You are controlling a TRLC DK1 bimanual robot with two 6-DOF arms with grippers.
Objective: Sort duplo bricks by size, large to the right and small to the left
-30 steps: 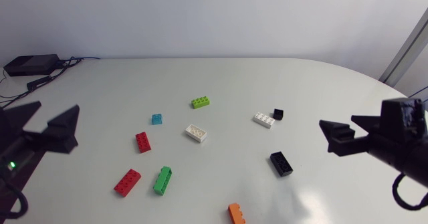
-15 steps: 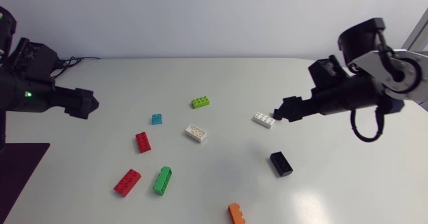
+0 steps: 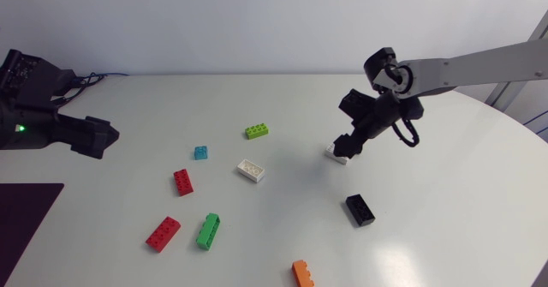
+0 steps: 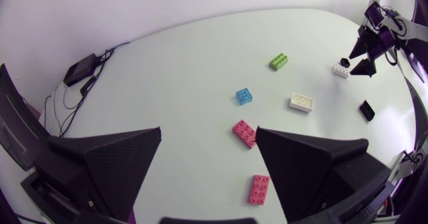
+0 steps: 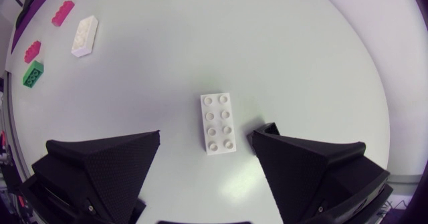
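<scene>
Hovering over the long white brick (image 5: pixel 219 124), my right claw (image 3: pixel 351 140) stands spread; the brick lies flat on the desk (image 3: pixel 291 98) between its fingers, neither touching it. Both wrist views show what looks like a small black brick (image 5: pixel 268 128) just beside one finger. My left claw (image 4: pixel 207 136) is spread too, holding nothing.

Head overhead; right wrist close; all share white brick (image 5: pixel 219 124).
</scene>
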